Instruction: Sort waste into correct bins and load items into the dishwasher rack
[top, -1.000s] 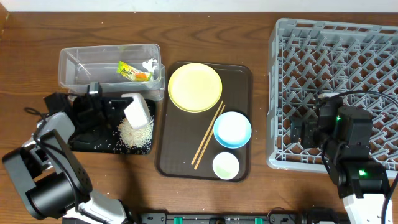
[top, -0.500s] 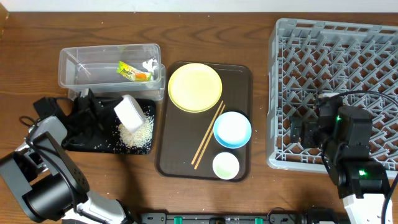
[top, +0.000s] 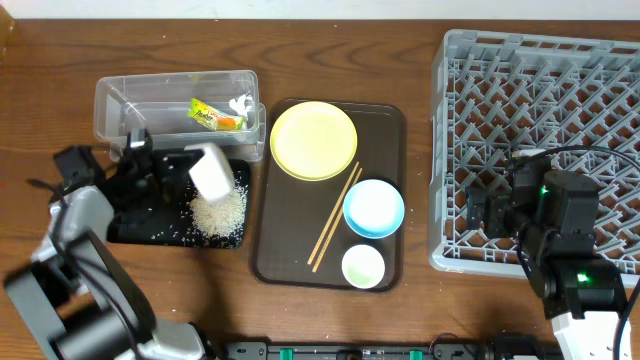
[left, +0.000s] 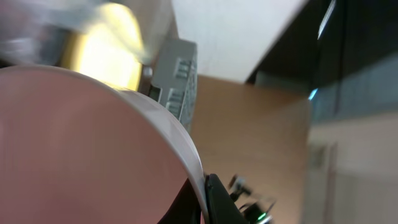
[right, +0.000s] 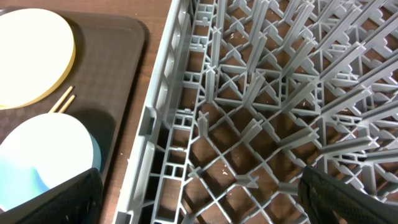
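Note:
My left gripper (top: 188, 166) is shut on the rim of the white bowl (top: 212, 172) and holds it tilted above the black tray (top: 140, 232). A heap of rice (top: 218, 212) lies on that tray. In the left wrist view the bowl (left: 81, 149) fills the lower left of the frame, with the fingers (left: 208, 199) pinching its rim. The snack wrapper (top: 205, 114) and the paper scrap (top: 240, 104) lie in the clear tub (top: 120, 110). The yellow plate (top: 313, 140), chopsticks (top: 334, 218), blue bowl (top: 373, 207) and cup (top: 362, 266) sit on the brown tray (top: 285, 250). My right gripper (top: 490, 212) is open and empty over the left edge of the rack (top: 560, 110).
The right wrist view shows the rack's lattice (right: 261, 112), with the brown tray (right: 118, 74), plate (right: 31, 56) and blue bowl (right: 43, 155) at the left. Bare wood table lies in front of the trays. Loose rice grains are scattered on the black tray.
My left arm has shifted left and back, and the white bowl has moved slightly and turned above the rice. The right arm has not moved.

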